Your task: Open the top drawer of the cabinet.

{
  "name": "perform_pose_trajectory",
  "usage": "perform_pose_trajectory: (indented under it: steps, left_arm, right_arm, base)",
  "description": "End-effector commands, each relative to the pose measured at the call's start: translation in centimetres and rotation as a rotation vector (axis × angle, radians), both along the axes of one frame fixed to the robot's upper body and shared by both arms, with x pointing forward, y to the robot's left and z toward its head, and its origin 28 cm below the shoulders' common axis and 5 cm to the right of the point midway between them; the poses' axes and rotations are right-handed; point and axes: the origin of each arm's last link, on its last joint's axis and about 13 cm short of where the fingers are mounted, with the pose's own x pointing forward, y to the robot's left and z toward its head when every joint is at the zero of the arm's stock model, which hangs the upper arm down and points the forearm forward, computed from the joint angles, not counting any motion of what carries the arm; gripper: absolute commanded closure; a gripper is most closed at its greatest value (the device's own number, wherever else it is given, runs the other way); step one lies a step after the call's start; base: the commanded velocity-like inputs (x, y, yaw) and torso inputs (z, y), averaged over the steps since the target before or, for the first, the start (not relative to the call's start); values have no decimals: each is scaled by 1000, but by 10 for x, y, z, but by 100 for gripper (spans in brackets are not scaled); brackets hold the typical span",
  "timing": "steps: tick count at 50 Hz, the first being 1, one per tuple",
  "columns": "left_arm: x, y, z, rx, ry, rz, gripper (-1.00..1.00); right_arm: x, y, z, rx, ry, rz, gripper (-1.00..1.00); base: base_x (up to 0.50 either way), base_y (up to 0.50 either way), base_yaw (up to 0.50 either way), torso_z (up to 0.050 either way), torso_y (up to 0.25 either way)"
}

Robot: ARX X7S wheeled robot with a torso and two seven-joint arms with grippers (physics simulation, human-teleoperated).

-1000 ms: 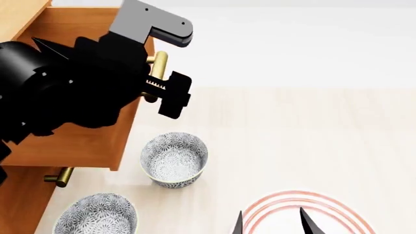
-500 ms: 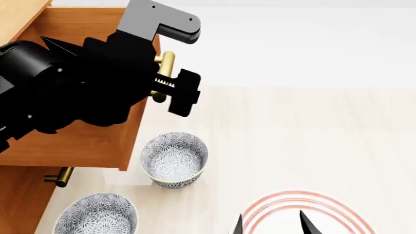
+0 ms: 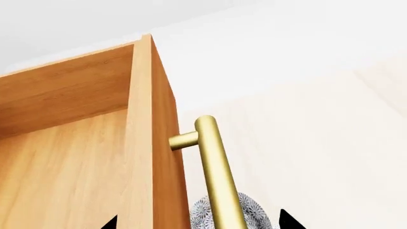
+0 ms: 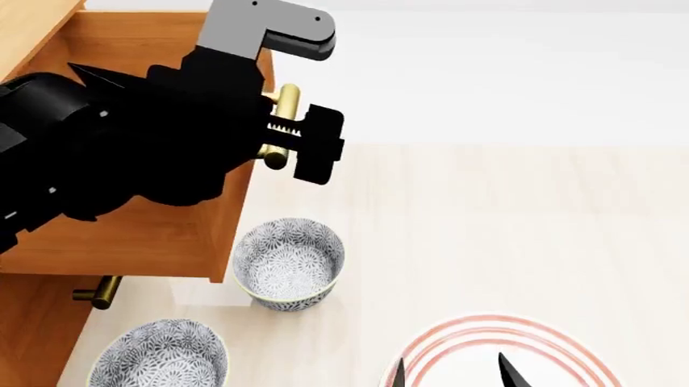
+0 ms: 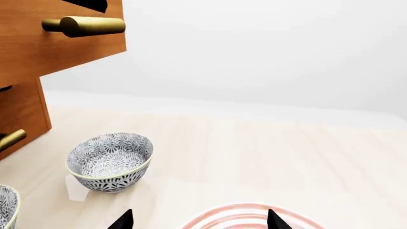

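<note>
The cabinet (image 4: 31, 330) stands at the left. Its top drawer (image 4: 140, 242) is pulled well out, and the light wood inside (image 3: 64, 157) shows in the left wrist view. My left gripper (image 4: 274, 133) is open and straddles the drawer's front panel (image 3: 156, 143) and brass bar handle (image 3: 216, 171). One fingertip is on the inner side of the panel and the other outside the handle. My right gripper (image 4: 453, 375) hangs open and empty over a pink-ringed plate (image 4: 506, 351), far from the cabinet.
A patterned bowl (image 4: 289, 262) sits just under the drawer's front corner, and a second bowl (image 4: 161, 355) lies nearer me. A lower drawer's brass handle (image 4: 97, 292) sticks out below. Pale wood floor (image 4: 517, 226) spreads to the right.
The top drawer has slid further out toward the right, with the left gripper moving along with its handle. The right arm has stayed put.
</note>
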Motion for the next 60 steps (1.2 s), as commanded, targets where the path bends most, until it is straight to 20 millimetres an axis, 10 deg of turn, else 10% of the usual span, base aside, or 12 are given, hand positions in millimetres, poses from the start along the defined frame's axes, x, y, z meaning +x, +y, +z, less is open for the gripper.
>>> perform_pose_trajectory:
  steps: [1, 29, 60]
  left_arm:
    - [-94, -80, 6, -296, 279, -665, -100]
    - [-114, -85, 25, -225, 222, -704, -100]
    - [-141, -50, 213, -90, -248, -511, -100]
  right_arm:
    - [3, 0, -4, 4, 11, 5, -100]
    - [-5, 0, -3, -2, 7, 13, -100]
    - [-17, 1, 7, -16, -27, 20, -100]
  base:
    - [0, 0, 0, 0, 0]
    - [0, -1, -1, 1, 4]
    - [0, -1, -2, 1, 2]
